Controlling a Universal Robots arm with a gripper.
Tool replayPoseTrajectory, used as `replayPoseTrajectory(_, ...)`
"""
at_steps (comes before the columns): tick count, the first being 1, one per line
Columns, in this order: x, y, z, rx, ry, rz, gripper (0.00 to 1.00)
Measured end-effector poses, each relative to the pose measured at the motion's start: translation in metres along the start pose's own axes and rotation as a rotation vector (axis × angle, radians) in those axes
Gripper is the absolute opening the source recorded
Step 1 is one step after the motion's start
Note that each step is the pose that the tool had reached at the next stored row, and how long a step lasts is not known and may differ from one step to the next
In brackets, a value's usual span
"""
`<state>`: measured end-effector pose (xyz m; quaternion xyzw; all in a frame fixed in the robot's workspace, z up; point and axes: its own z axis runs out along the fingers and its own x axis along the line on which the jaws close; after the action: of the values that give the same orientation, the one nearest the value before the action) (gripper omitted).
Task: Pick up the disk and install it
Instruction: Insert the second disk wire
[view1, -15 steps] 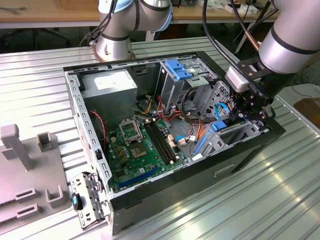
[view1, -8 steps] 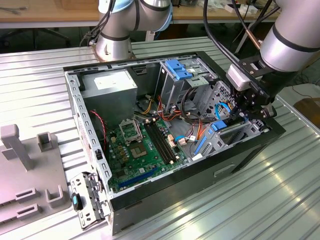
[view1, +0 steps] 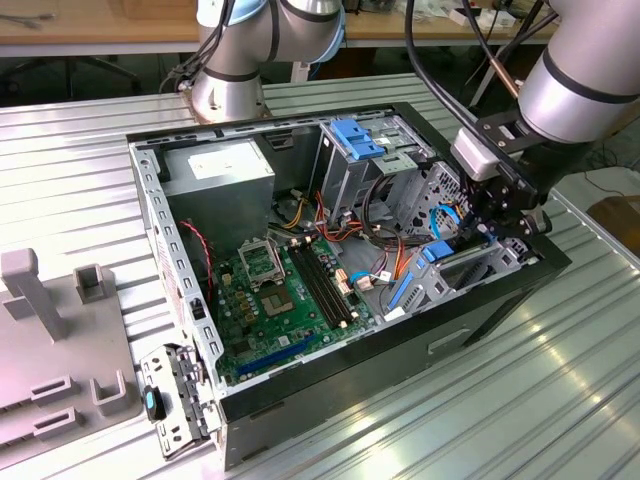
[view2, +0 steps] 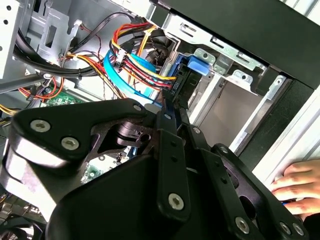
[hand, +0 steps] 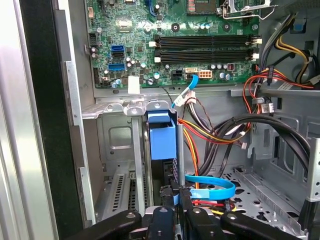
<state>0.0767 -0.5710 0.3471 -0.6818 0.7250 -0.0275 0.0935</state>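
The disk (hand: 167, 172) stands on edge in the grey drive cage (hand: 112, 107) at the front corner of the open computer case. It has a dark body and a bright blue rail (hand: 163, 136) on its end. The second wrist view shows the disk (view2: 184, 82) with red, yellow and blue cables plugged in beside it. My gripper (hand: 175, 196) is right at the disk's near end, fingers drawn together with only a thin slit between them. In the exterior view the gripper (view1: 497, 232) hangs over the cage at the case's right side, and the disk's blue rail (view1: 434, 252) shows below it.
The motherboard (view1: 270, 290) lies on the case floor, and a grey power-supply box (view1: 222, 172) sits at the back. A blue data cable (hand: 212, 186) and wire bundles (hand: 210, 132) crowd the cage. A person's hand (view2: 299, 186) rests at the case edge. A grey fixture (view1: 50, 350) stands at the exterior view's left.
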Motion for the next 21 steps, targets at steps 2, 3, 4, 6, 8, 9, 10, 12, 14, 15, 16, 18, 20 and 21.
replayPoseTrajectory(2,0.0,0.0,0.0001,0.0,0.0,0.0,0.16)
replayPoseTrajectory(3,0.0,0.0,0.0001,0.0,0.0,0.0,0.16)
replayPoseTrajectory(4,0.0,0.0,0.0001,-0.0001,0.0,0.0,0.16)
replayPoseTrajectory(6,0.0002,0.0001,0.0003,0.0,-0.0001,0.0,0.16)
replayPoseTrajectory(8,0.0035,-0.0001,0.0,-0.0003,-0.0085,0.004,0.16)
replayPoseTrajectory(9,0.004,-0.0002,0.0,-0.0004,-0.0114,0.006,0.16)
replayPoseTrajectory(10,0.004,-0.0002,0.0,-0.0005,-0.0154,0.008,0.16)
replayPoseTrajectory(12,0.0046,0.0,0.0013,-0.0017,-0.0223,0.011,0.16)
replayPoseTrajectory(14,0.0049,0.0003,0.0027,-0.0023,-0.0231,0.011,0.16)
replayPoseTrajectory(15,0.0051,0.0003,0.0033,-0.0025,-0.0236,0.011,0.16)
replayPoseTrajectory(16,0.0053,0.0004,0.0037,-0.0027,-0.0241,0.011,0.16)
replayPoseTrajectory(18,0.0056,0.0006,0.0051,-0.0033,-0.0254,0.012,0.16)
replayPoseTrajectory(20,0.0061,0.001,0.0075,-0.005,-0.0257,0.012,0.16)
replayPoseTrajectory(21,0.0064,0.0013,0.009,-0.0066,-0.0257,0.012,0.16)
